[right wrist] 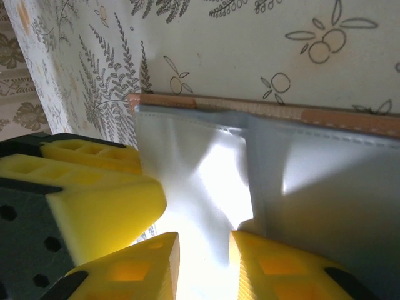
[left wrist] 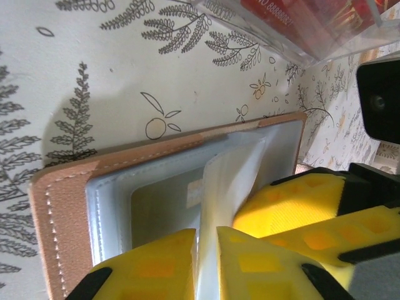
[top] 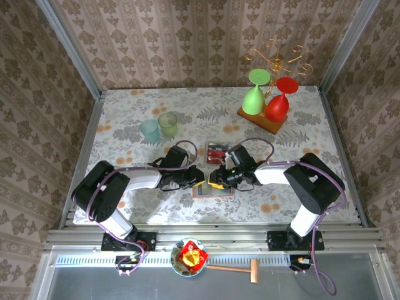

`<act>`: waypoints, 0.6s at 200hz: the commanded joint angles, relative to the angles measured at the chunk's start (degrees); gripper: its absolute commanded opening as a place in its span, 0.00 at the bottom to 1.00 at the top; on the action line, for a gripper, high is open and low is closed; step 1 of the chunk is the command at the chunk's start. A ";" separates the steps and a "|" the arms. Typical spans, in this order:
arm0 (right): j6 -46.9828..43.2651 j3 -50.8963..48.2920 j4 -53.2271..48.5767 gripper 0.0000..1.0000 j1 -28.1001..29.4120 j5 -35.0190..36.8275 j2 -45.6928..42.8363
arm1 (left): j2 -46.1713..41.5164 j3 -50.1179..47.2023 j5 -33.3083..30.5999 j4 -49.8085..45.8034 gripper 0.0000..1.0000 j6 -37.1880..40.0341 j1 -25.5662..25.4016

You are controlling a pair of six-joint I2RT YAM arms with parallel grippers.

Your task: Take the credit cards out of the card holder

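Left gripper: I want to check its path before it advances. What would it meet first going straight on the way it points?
The card holder: its clear sleeve stands between the left gripper's fingers, so pushing on would likely run along it toward the salmon cover edge. Depth is unclear.

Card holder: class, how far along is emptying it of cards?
Done: red cards lie in a clear tray. In hand: left fingers pinch a sleeve of the open holder; right fingers flank one. Left: visible pockets look empty; hidden ones unclear.
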 commanded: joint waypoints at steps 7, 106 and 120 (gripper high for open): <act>-1.12 2.32 -6.22 0.28 -0.83 1.56 -4.64 | -0.50 0.94 0.99 -1.01 0.19 0.57 -0.40; -7.75 1.93 -20.82 0.30 -9.22 4.39 -19.58 | -3.04 6.48 1.06 -7.30 0.30 2.42 -1.38; -8.29 1.33 -21.98 0.30 -10.44 4.18 -21.01 | -2.47 7.29 1.14 -7.41 0.32 2.47 -1.75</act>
